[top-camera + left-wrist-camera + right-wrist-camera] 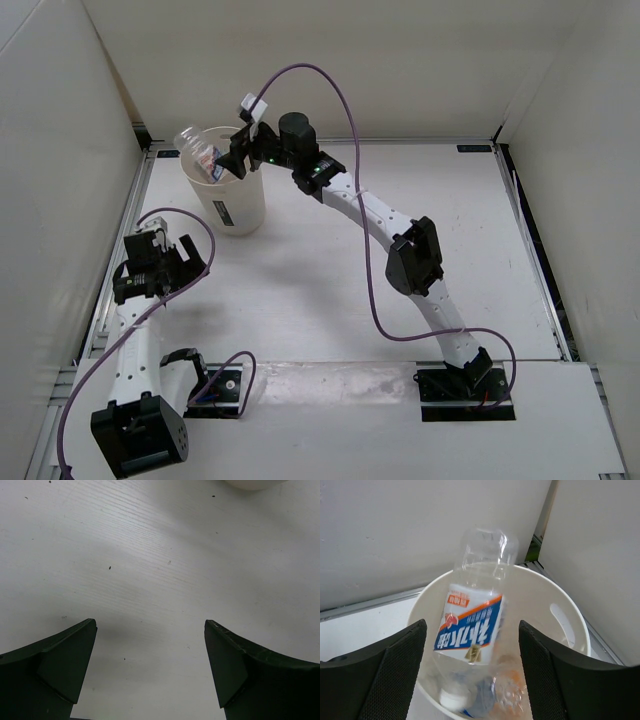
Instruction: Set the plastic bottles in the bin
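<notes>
Within bin (pixel 536 597), lower bottles (pixel 504 696) indistinct

One bin (pixel 235 205) stands at eleven o'clock on the desk (pixel 330 300). One blue-labelled bottle (pixel 470 635) leans inside it, with at least one more clear bottle (pixel 507 692) beneath; the full count is hidden. Two pincers: left pincer (pixel 150 627), right pincer (pixel 472 623).

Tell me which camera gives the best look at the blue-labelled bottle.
Right wrist: the blue-labelled bottle fills the frame, cap down in the bin, label readable. Top external shows the bottle small, poking above the rim. Left wrist doesn't show it.
</notes>
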`<state>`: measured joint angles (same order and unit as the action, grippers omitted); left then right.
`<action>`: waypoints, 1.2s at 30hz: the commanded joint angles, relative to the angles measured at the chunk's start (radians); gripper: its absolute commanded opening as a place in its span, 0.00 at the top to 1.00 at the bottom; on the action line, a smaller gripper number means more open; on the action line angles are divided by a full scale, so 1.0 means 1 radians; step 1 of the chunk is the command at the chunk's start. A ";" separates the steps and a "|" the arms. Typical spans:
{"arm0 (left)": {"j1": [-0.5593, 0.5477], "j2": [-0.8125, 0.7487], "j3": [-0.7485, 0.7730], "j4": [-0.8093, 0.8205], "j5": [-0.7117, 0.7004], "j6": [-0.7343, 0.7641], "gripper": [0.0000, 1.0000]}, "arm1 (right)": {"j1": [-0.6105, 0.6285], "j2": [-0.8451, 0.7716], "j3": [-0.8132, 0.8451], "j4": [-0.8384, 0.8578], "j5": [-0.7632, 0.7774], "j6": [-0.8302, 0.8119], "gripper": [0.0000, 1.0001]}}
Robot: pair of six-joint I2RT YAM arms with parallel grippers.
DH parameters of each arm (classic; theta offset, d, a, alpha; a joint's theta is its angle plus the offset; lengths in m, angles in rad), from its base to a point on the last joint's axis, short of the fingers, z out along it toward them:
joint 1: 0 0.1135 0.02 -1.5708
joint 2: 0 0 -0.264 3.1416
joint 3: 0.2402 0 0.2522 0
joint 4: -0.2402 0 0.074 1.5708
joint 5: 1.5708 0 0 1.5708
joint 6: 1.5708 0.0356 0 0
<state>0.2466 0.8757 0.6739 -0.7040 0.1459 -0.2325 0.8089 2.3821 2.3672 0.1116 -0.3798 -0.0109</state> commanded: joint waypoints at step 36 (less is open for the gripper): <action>-0.001 0.022 0.036 0.014 0.001 0.065 0.00 | -0.275 -0.173 -0.103 -0.300 0.757 0.170 0.10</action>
<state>0.2466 0.9047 0.6743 -0.7029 0.1623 -0.1871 0.5945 2.3253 2.4203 -0.0715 0.1509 0.0490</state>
